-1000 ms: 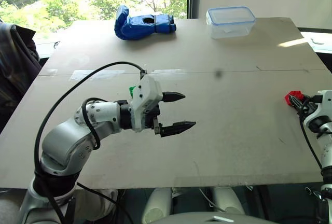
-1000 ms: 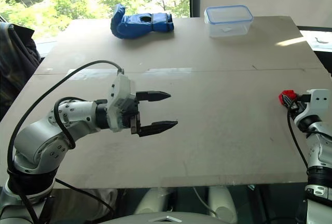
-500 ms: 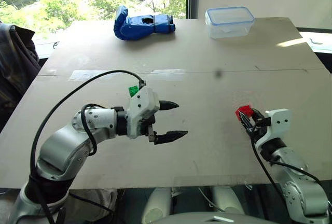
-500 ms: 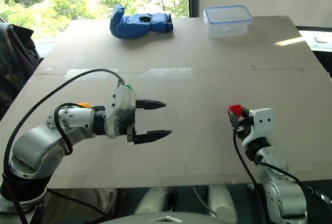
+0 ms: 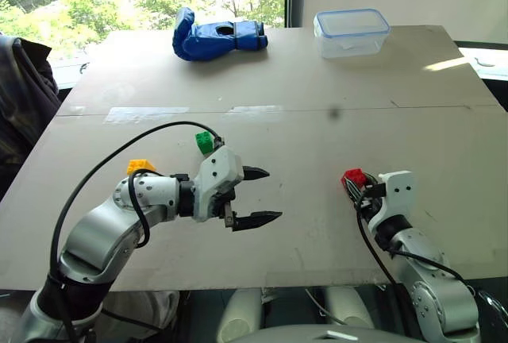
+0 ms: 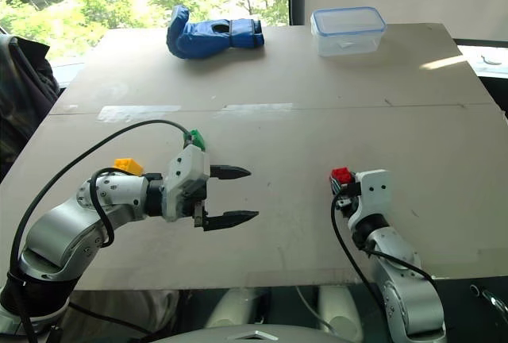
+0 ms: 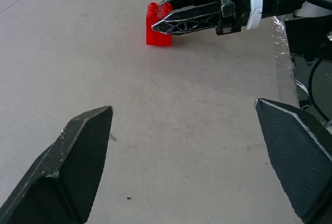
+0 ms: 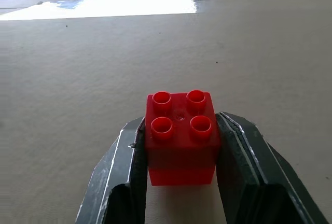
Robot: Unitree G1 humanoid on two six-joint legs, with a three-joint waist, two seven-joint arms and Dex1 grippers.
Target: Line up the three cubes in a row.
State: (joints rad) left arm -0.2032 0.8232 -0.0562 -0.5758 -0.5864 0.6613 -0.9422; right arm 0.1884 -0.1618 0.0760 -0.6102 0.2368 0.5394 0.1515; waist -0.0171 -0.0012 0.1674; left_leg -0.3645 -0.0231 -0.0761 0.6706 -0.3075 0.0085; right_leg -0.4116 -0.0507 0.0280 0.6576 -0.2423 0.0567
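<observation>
The small red studded plastic cube [image 8: 180, 137] is clamped upright in the right gripper [image 5: 354, 187]. The left gripper [image 5: 255, 197] is spread wide and empty above the grey desk [image 5: 333, 132].

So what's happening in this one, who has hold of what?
The right pincer is shut on the red cube, holding it at the tabletop right of centre. The left pincer hangs open and empty, pointing toward the red cube. The green cube and yellow cube sit on the table behind the left arm, apart from each other. The three are not yet in a row. A blue glove and clear box lie at the far edge.
</observation>
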